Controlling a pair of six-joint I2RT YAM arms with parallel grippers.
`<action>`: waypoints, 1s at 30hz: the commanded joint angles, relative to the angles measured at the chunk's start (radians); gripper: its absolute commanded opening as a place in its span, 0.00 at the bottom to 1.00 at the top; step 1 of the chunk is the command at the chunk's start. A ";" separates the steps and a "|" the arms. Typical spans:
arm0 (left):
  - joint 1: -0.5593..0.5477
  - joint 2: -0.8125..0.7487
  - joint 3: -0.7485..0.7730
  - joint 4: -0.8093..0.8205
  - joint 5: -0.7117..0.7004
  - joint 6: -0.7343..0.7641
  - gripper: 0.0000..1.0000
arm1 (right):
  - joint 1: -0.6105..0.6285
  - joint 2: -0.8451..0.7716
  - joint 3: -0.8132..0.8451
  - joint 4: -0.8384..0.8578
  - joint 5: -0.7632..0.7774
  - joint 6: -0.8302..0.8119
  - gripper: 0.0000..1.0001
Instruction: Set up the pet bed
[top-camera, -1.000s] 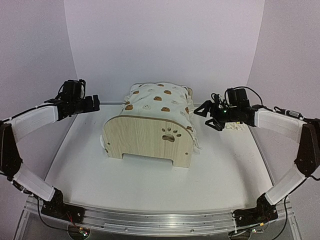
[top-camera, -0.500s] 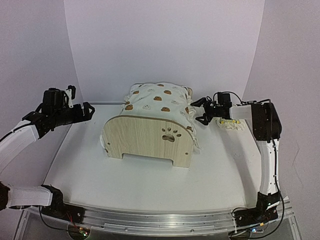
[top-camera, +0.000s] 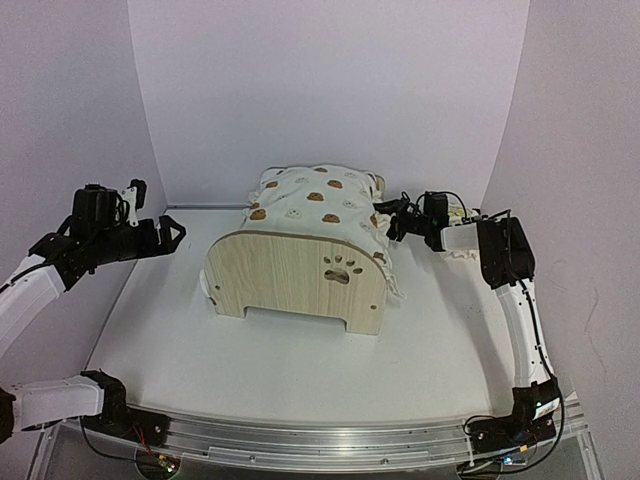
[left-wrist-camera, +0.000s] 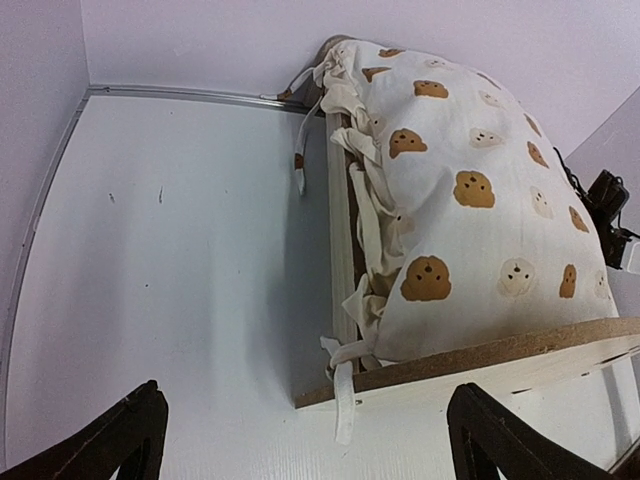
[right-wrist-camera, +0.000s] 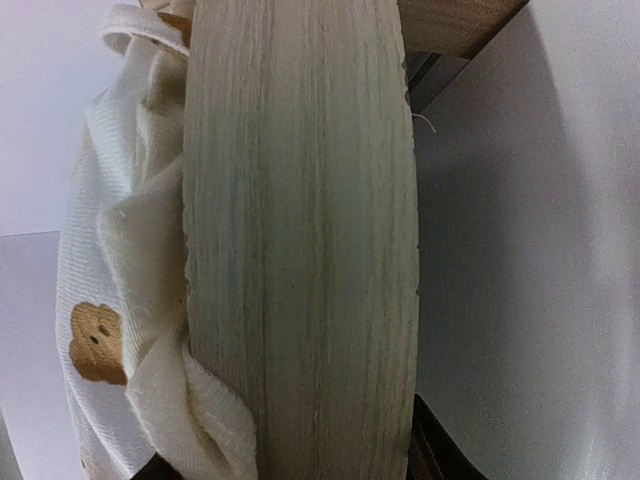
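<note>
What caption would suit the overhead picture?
Right hand grips the right side rail of the pet bed; left hand hovers open nearby.

I see white link shells with black joints on the left arm (top-camera: 40, 280) and right arm (top-camera: 520, 320); black bases (top-camera: 108, 410) at the frame's bottom; thin black cables (top-camera: 495, 213) right of centre; the left gripper (left-wrist-camera: 305, 445) has black wedge-shaped fingertips (left-wrist-camera: 125, 440).

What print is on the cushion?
Cream fabric cushion: brown and pale bear faces; clearest left wrist view.
</note>
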 joint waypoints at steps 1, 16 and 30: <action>0.001 -0.012 -0.006 -0.007 0.023 0.017 0.99 | 0.007 -0.065 -0.067 0.179 -0.032 0.119 0.35; 0.000 -0.040 -0.022 -0.008 0.025 0.019 0.99 | 0.070 -0.407 -0.321 0.133 0.027 -0.018 0.17; 0.000 -0.084 -0.015 -0.052 0.023 -0.010 0.98 | 0.168 -0.739 -0.743 -0.076 0.274 -0.282 0.16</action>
